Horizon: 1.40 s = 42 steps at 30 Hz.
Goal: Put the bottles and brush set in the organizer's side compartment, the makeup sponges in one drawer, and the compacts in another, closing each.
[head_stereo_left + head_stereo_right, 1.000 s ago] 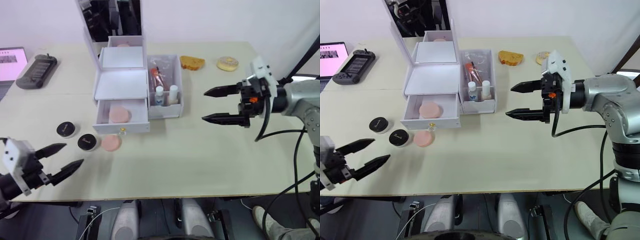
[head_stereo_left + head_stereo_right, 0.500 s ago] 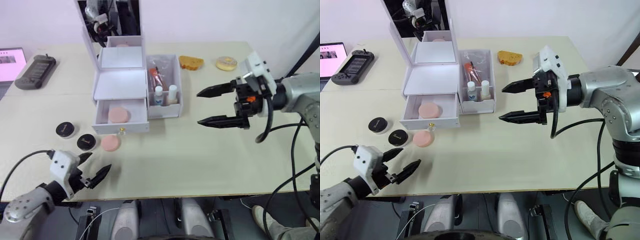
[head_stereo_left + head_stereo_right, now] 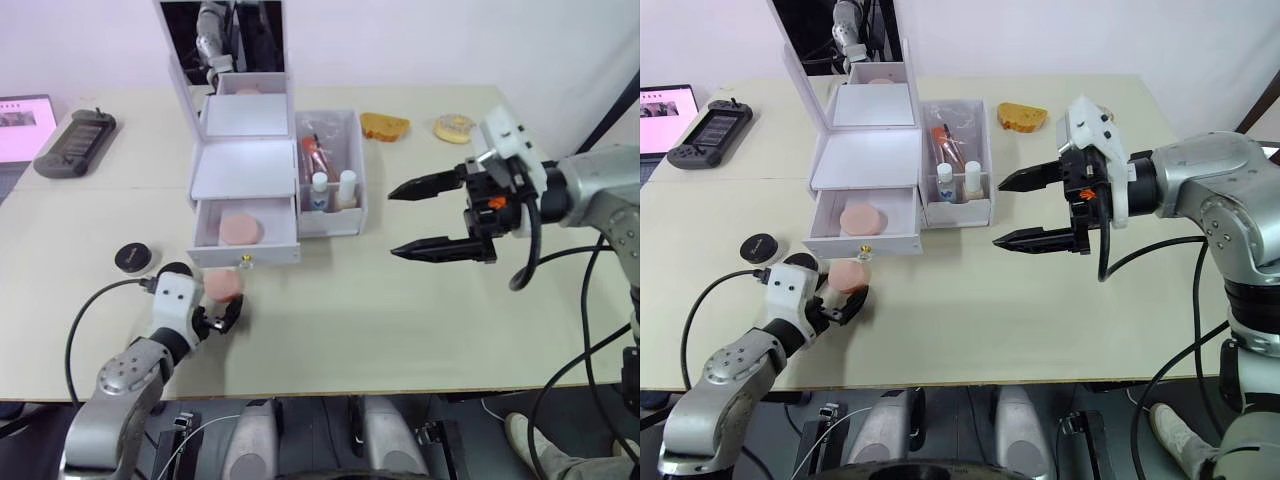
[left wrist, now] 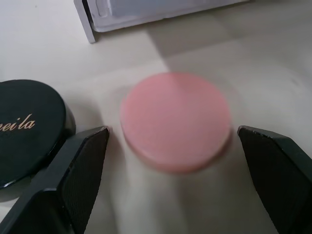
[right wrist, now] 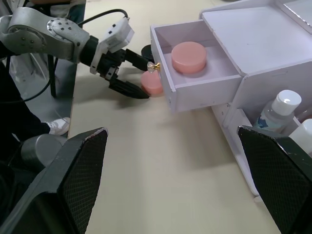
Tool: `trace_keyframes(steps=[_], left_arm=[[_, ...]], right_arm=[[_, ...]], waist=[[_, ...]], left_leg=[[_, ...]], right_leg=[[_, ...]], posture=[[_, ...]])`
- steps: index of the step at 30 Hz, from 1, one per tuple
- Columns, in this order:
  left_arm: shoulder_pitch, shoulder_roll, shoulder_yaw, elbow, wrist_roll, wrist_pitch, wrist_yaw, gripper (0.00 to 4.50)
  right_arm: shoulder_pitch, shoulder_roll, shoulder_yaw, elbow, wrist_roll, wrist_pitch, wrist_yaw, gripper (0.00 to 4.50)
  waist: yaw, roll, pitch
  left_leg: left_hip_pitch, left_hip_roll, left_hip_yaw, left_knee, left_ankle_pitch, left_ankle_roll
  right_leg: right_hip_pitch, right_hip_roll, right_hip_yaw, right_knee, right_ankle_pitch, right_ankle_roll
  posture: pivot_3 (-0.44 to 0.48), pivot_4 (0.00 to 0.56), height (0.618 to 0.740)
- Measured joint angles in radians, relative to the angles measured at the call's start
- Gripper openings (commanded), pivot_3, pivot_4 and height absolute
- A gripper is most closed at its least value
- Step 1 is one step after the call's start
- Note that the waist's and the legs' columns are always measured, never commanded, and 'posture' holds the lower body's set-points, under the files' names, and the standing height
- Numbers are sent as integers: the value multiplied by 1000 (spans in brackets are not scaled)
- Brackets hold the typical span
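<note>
The white organizer (image 3: 243, 170) stands mid-table with its lower drawer (image 3: 243, 232) pulled out; one pink makeup sponge (image 3: 238, 229) lies inside it. The other sponge (image 3: 223, 284) lies on the table in front, between the open fingers of my left gripper (image 3: 214, 304), untouched by them in the left wrist view (image 4: 175, 119). A black compact (image 4: 27, 129) sits right beside that sponge, and another (image 3: 132, 258) lies further left. In the side compartment (image 3: 345, 215) stand the two bottles (image 3: 318, 190) and the brush set (image 3: 314, 152). My right gripper (image 3: 394, 222) hovers open to the right of the organizer.
A dark game console (image 3: 75, 128) and a laptop corner (image 3: 22, 115) lie at the far left. A yellow bread-like piece (image 3: 385, 125) and a doughnut-like round (image 3: 455, 127) sit at the back right. The mirror lid (image 3: 215, 40) stands upright behind the organizer.
My left arm has swung in from the table's front left edge to the loose sponge, its fingers now either side of it. My right gripper has drifted slightly left, still open.
</note>
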Motion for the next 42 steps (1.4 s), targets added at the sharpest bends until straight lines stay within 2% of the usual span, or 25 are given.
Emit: trace_keyframes(steps=[8,14,17,19,26,30,34,39,42], left_arm=[[-110,-8,-44,-17,2,161,53,4462],[-144,-7,-54,-80,-5,299,65,4462],[-153,-6,-48,-122,-29,381,65,3691],[-166,-7,-38,-137,-45,428,65,2729],[-201,-10,-25,-142,-66,496,74,2676],[-135,21,47,-205,-91,533,53,2676],[-15,47,143,-275,-130,518,-2,2676],[121,150,216,-390,-225,437,-168,2676],[132,176,242,-437,-289,406,-230,2676]], right_arm=[[1,-3,0,7,-2,-1,-7,4500],[1,-3,0,10,-1,0,-16,4500],[2,-3,0,20,-3,-1,-18,4500],[2,-3,0,28,-9,-2,-18,4500],[2,8,1,30,-21,-3,-30,4500],[1,12,11,33,-22,-5,-27,4500],[-10,25,32,54,-29,-24,-8,4500],[-54,63,83,102,-63,-67,28,4500],[-61,70,91,110,-73,-80,41,4500]], waist=[[1,0,0],[0,0,0],[0,0,0],[0,0,0],[-1,0,0],[-9,0,0],[-8,-1,0],[-3,-1,1],[-1,-1,1]], left_leg=[[1,-1,0,2,0,0],[1,-1,-1,0,0,0],[0,-1,-1,0,0,0],[1,-1,-1,0,0,0],[1,-1,-1,1,0,0],[1,-1,-1,-1,-1,2],[1,-1,-2,-1,-1,2],[0,-1,-2,1,-2,2],[0,-1,-1,1,-2,2]], right_leg=[[2,0,0,-1,0,1],[2,0,0,-1,0,1],[2,0,0,-1,-1,1],[2,0,0,-1,-1,1],[2,0,0,-1,-1,1],[2,0,0,-1,-1,1],[1,1,0,-1,-1,1],[1,-1,0,-2,-1,1],[2,-1,0,-5,-1,2]], posture=[[0,150,740],[0,150,740],[0,150,740],[0,150,740],[0,150,740],[0,150,740],[0,150,740],[0,150,740],[0,150,740]])
